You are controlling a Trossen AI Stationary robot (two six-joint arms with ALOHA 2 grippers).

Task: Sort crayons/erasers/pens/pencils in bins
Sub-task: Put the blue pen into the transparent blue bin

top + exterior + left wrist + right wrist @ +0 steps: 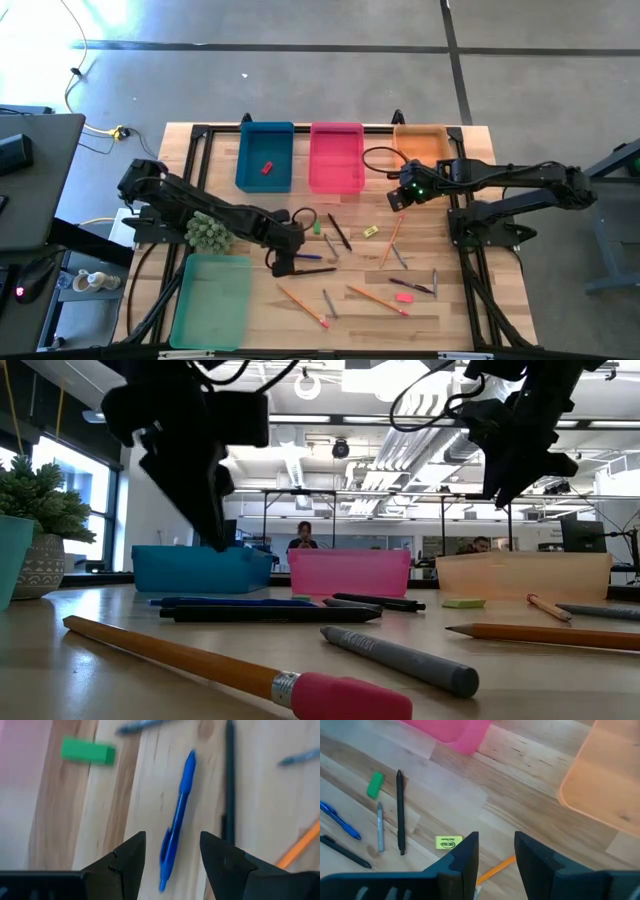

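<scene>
The left end effector [170, 857], open and empty, should straddle the blue pen [176, 822] squarely before closing.

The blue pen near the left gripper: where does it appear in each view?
High view: the blue pen lies just right of the left gripper.
Low view: left of centre, on the table, behind a black pen.
Left wrist view: centre, between the open gripper fingers.
Right wrist view: far left edge.
Shared landmark: green eraser, partly visible in the low view.
</scene>
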